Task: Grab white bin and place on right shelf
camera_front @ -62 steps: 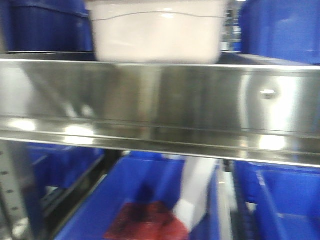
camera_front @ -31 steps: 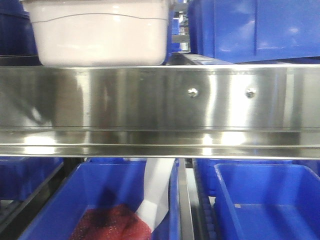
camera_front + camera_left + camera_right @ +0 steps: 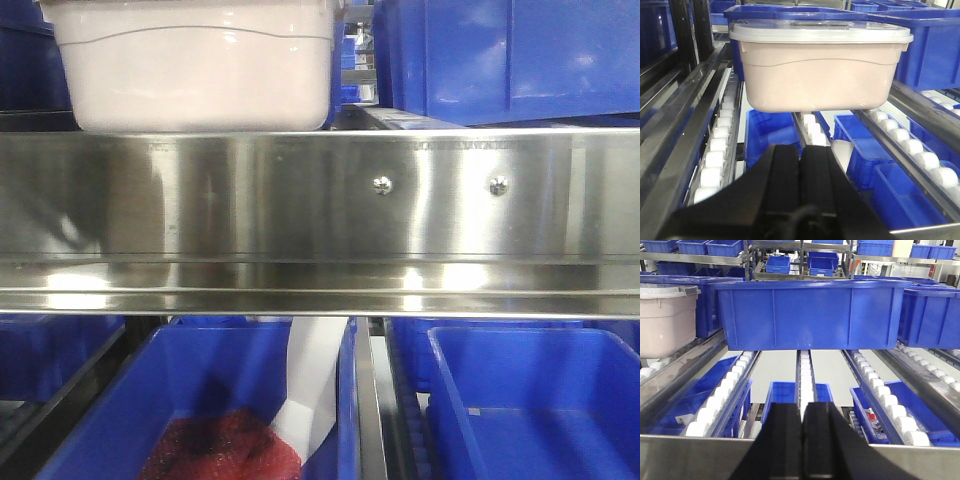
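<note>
The white bin (image 3: 190,70), pinkish-white with a curved ridge line, stands on the rack level above the shiny steel front rail (image 3: 250,210) of the shelf, at the upper left. In the left wrist view the bin (image 3: 820,75) shows its grey lid and sits on roller tracks straight ahead of my left gripper (image 3: 801,148), which is shut and empty, apart from the bin. My right gripper (image 3: 803,405) is shut and empty above the steel rail (image 3: 690,455). It faces a large blue bin (image 3: 810,315), with the white bin (image 3: 665,320) far to its left.
A blue bin (image 3: 510,55) stands right of the white bin on the same level. Lower blue bins (image 3: 520,410) sit under the rail; one holds a red item (image 3: 220,450) and white paper. White roller tracks (image 3: 725,395) run front to back.
Earlier the front view shifted, so the white bin moved from centre to left in frame and two rail screws came into view. Since half a second ago it is nearly still.
</note>
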You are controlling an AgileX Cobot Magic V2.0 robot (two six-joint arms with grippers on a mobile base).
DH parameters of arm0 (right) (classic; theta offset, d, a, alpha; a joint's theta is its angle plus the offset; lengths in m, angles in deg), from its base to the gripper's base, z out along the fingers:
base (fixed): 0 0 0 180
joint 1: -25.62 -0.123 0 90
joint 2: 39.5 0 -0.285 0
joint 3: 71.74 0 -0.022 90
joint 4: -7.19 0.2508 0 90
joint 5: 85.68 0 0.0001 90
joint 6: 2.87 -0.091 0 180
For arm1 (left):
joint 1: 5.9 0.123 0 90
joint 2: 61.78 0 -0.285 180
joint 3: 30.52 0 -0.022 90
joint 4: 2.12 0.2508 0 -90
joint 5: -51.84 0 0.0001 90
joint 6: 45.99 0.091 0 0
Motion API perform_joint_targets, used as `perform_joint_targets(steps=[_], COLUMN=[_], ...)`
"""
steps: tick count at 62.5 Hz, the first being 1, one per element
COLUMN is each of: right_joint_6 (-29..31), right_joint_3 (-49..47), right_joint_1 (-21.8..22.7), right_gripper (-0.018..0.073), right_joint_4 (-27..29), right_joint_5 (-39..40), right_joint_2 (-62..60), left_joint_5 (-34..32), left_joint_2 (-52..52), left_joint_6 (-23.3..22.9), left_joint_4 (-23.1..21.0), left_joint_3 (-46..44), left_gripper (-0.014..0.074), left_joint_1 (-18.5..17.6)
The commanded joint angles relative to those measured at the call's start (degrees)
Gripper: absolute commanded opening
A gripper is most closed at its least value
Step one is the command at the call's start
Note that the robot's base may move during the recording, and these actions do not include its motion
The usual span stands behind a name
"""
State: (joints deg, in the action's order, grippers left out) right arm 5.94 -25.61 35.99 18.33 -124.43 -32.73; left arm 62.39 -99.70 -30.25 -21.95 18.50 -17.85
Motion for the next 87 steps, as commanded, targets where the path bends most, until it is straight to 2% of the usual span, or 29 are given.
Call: perform_joint_targets(steps=[1,8,11,21,33,40,45,48,55,70,78,87], right_joint_6=[0.0,0.0,0.0,0.0,0.0,0.0,0.0,0.0,0.0,0.0,0.0,0.0], right_joint_3=[-1.5,-1.5,-1.5,-1.5,-1.5,-1.5,-1.5,-1.5,-1.5,-1.5,-1.5,-1.5], right_joint_1=[-0.2,-0.2,-0.2,-0.2,-0.2,-0.2,-0.2,-0.2,-0.2,-0.2,-0.2,-0.2], right_gripper=[0.0068,0.0068,0.0068,0.0068,0.0068,0.0068,0.0068,0.0068,0.0068,0.0068,0.0068,0.0068], right_joint_4=[0.5,0.5,0.5,0.5,0.5,0.5,0.5,0.5,0.5,0.5,0.5,0.5], right_joint_5=[4.9,4.9,4.9,4.9,4.9,4.9,4.9,4.9,4.9,4.9,4.9,4.9], right_joint_2=[-0.4,-0.4,-0.4,-0.4,-0.4,-0.4,-0.4,-0.4,-0.4,-0.3,-0.3,-0.3], left_joint_5=[-5.0,-3.8,-3.8,-3.8,-4.9,-9.0,-16.7,-12.9,-12.3,-12.5,-12.4,-12.4], left_joint_2=[-0.1,3.2,5.5,16.4,28.1,31.7,31.4,31.4,31.4,31.4,31.4,31.4], left_joint_6=[0.1,0.1,0.1,-0.2,-4.2,-4.8,-5.0,-5.0,-5.0,-5.3,-14.9,-15.2], left_joint_4=[0.0,9.6,12.1,11.1,11.0,11.0,10.9,10.9,9.5,9.5,11.4,11.7], left_joint_3=[-1.3,-0.5,0.6,8.1,19.1,25.6,30.9,30.6,30.8,30.8,30.8,30.8], left_gripper=[-0.0127,-0.0127,-0.0126,-0.0127,-0.0126,-0.0127,-0.0127,-0.0127,-0.0127,-0.0127,-0.0127,-0.0127], left_joint_1=[-0.4,-0.3,0.0,2.7,6.6,7.0,7.0,7.0,7.0,7.0,7.0,7.0])
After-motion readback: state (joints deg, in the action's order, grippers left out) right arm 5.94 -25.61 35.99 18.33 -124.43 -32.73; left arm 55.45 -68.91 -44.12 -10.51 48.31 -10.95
